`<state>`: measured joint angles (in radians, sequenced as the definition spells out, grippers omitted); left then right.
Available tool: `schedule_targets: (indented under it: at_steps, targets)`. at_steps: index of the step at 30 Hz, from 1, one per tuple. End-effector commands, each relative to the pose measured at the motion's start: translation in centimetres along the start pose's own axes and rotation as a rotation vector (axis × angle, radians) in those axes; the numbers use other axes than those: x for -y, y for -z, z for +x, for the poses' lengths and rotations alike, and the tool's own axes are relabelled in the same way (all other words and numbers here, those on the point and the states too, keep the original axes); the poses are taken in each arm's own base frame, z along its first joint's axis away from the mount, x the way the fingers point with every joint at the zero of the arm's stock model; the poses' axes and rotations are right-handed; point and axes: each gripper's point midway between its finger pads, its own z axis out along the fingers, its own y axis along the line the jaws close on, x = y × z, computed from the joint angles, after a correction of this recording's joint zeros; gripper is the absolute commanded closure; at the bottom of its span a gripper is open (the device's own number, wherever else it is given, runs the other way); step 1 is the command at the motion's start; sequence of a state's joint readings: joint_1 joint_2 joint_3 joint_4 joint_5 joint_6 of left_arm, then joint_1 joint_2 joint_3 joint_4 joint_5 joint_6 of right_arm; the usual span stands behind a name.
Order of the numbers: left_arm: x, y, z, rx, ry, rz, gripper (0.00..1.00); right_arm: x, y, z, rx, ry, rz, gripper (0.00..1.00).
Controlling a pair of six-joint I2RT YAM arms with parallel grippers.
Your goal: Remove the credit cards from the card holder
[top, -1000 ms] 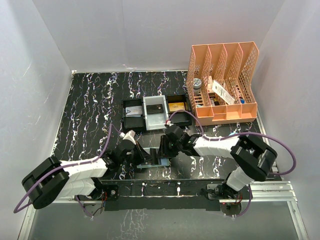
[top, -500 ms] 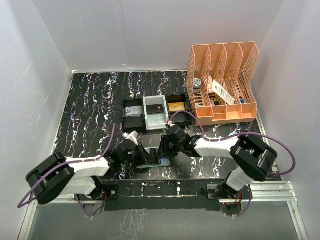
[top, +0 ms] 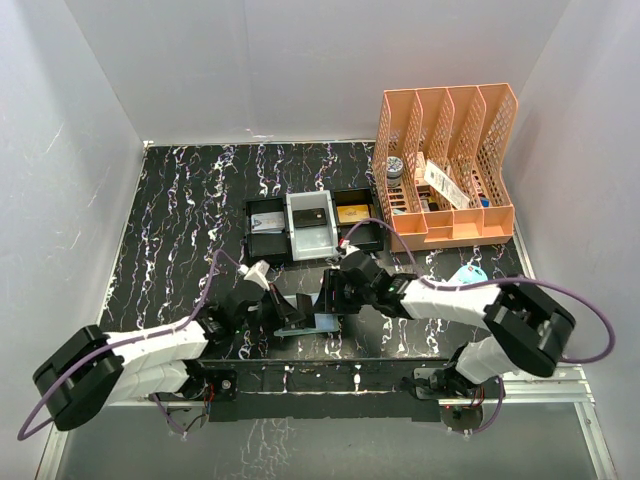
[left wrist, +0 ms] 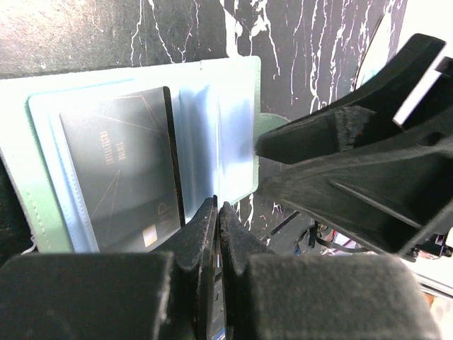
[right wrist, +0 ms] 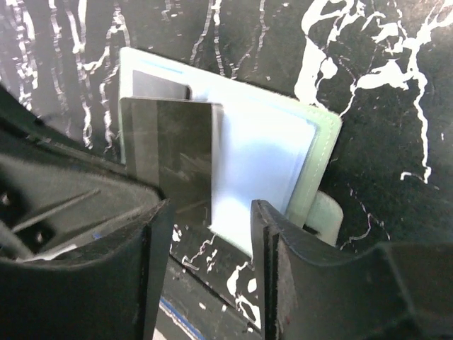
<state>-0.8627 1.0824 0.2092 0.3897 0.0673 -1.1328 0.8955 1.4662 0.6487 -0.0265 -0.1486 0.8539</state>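
The card holder (top: pixel 318 324) lies open on the black marbled table between my two grippers, its pale blue-green inside up (left wrist: pixel 226 120). A dark grey credit card (left wrist: pixel 120 170) sits in one pocket; in the right wrist view a second dark card (right wrist: pixel 170 149) covers the holder's left half. My left gripper (left wrist: pixel 217 212) is shut, its tips pinched on the second card, held upright over the holder. My right gripper (right wrist: pixel 209 237) stands open just over the holder's (right wrist: pixel 269 163) edge and holds nothing. The small side tab (right wrist: pixel 329 216) shows beside its right finger.
Black and white trays (top: pixel 310 225) holding flat cards stand just behind the grippers. An orange slotted desk organiser (top: pixel 445 165) filled with small items is at the back right. A light blue object (top: pixel 467 273) lies behind the right arm. White walls enclose the table.
My right gripper's jaws have spread wider over the holder and its arm has swung to the right. The left gripper has barely moved; its tips stay over the holder.
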Motion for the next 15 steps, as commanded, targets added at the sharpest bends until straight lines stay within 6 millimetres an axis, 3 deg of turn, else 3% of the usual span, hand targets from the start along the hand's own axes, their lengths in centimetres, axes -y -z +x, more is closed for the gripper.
schedule_targets:
  at_steps: [1,4,7,12,15]
  targets:
    - [-0.8,1.0,-0.4,0.039,-0.026,-0.022,1.00,-3.1,2.9,-2.9,0.145,0.068,-0.127,0.52]
    - [0.2,1.7,-0.9,0.067,-0.039,0.024,1.00,-3.9,4.4,-3.6,0.196,0.074,-0.163,0.46]
    - [1.0,2.5,-1.5,0.097,-0.053,0.054,1.00,-4.1,5.6,-4.3,0.251,0.053,-0.176,0.31]
    - [2.3,4.2,-2.2,0.121,-0.100,0.081,1.00,-3.2,7.3,-5.1,0.368,-0.027,-0.190,0.17]
    - [4.6,4.9,-1.7,0.085,-0.134,0.212,1.00,-2.4,8.1,-5.5,0.431,-0.048,-0.191,0.14]
